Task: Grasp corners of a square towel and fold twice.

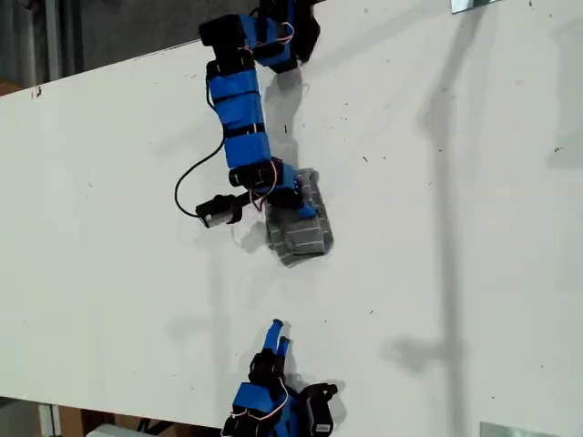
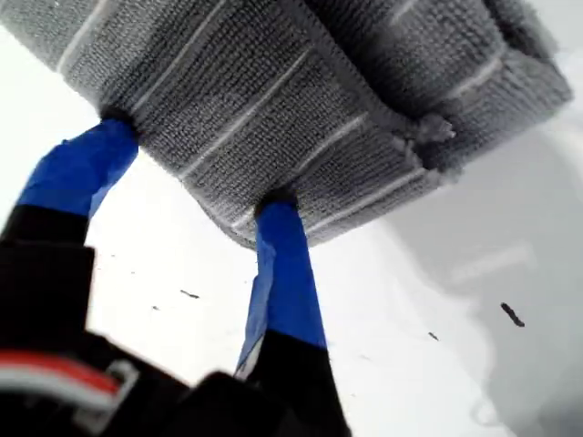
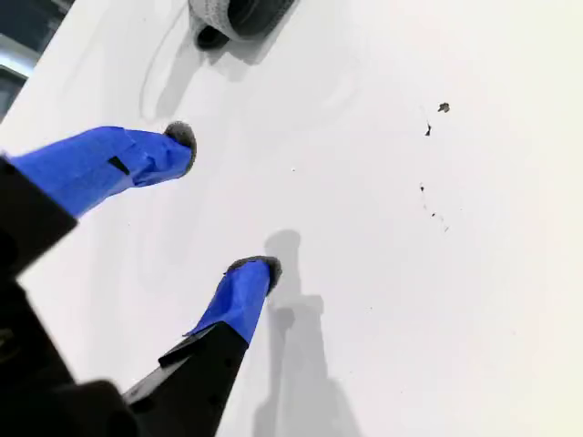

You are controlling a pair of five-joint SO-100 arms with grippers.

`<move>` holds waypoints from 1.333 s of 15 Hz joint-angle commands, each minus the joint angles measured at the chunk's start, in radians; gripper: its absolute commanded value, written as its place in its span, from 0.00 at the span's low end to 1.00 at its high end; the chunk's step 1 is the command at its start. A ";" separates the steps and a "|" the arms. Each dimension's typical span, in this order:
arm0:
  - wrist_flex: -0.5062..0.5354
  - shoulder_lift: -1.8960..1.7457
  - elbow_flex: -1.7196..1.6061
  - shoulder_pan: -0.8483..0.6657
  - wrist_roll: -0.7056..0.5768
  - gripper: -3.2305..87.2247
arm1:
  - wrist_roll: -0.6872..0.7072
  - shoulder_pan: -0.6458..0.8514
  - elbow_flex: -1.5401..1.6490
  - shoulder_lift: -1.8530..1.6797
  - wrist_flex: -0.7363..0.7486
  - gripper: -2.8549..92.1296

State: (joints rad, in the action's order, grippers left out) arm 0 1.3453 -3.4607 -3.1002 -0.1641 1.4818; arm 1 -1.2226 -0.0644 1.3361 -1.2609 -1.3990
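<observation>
The towel [image 1: 300,229] lies near the middle of the white tabletop [image 1: 455,228] as a small thick bundle, several striped grey layers stacked on one another, so I judge both folds made or all but made. My first gripper [image 2: 196,168] is right at it: in the first wrist view both blue fingertips [image 2: 282,228] touch the bundle's near edge, the jaws standing apart with no cloth caught between them, which looks to me like pressing or letting go, not holding. One rounded corner [image 2: 433,132] sticks out a little from the stack, so the edges are not squared. My second gripper [image 3: 223,200] hangs over bare tabletop toward the bottom of the exterior view, well apart from the towel, jaws apart and empty. What seems left is tidying the stack and pulling the arms clear.
</observation>
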 commanded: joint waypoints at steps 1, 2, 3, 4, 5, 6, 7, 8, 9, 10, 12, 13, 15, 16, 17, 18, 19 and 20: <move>-0.018 -0.008 -0.006 0.018 0.008 0.30 | 0.021 0.015 0.035 -0.267 -0.037 0.34; -0.018 -0.008 -0.006 0.018 0.006 0.30 | 0.012 0.009 0.132 -0.399 -0.031 0.35; -0.017 -0.008 -0.003 0.018 0.003 0.30 | -0.003 -0.006 0.276 -0.565 0.015 0.35; -0.015 -0.008 0.002 0.018 -0.011 0.30 | -0.021 -0.031 0.462 -0.759 0.104 0.35; -0.021 -0.008 0.012 0.034 -0.029 0.30 | -0.044 -0.058 0.676 -0.966 0.212 0.35; -0.023 -0.008 0.021 0.049 -0.028 0.30 | -0.091 -0.086 0.874 -1.150 0.279 0.35; -0.009 -0.008 0.025 0.048 -0.015 0.30 | -0.138 -0.107 1.058 -1.331 0.325 0.35; -0.002 -0.008 0.017 0.044 -0.003 0.30 | -0.183 -0.126 1.221 -1.525 0.342 0.35; -0.008 -0.008 0.014 0.055 -0.002 0.30 | -0.206 -0.143 1.351 -1.687 0.324 0.36; -0.023 -0.008 0.012 0.080 -0.012 0.30 | -0.239 -0.156 1.445 -1.819 0.284 0.37; -0.017 -0.006 -0.005 0.071 0.015 0.30 | -0.256 -0.147 1.543 -2.025 0.156 0.32; -0.018 -0.006 -0.006 0.077 0.009 0.30 | -0.267 -0.133 1.559 -2.014 0.137 0.31; -0.031 -0.006 -0.014 0.078 -0.005 0.30 | -0.333 -0.123 1.574 -2.016 0.054 0.28; -0.032 -0.006 -0.014 0.072 -0.094 0.30 | -0.364 -0.135 1.574 -2.017 0.032 0.28; -0.032 -0.006 -0.014 0.064 -0.186 0.30 | -0.387 -0.127 1.568 -2.017 -0.005 0.26; -0.032 -0.006 -0.014 0.044 -0.272 0.29 | -0.390 -0.101 1.578 -2.017 0.000 0.26; -0.032 -0.006 -0.014 0.046 -0.287 0.29 | -0.382 -0.083 1.566 -2.017 -0.005 0.26; -0.032 -0.006 -0.014 0.048 -0.324 0.28 | -0.348 -0.061 1.560 -2.020 -0.014 0.26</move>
State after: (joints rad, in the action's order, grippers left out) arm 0 1.3238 -3.4607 -3.1078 -0.1058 1.2057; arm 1 -1.5953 -0.1488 2.9253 -3.2827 -1.4051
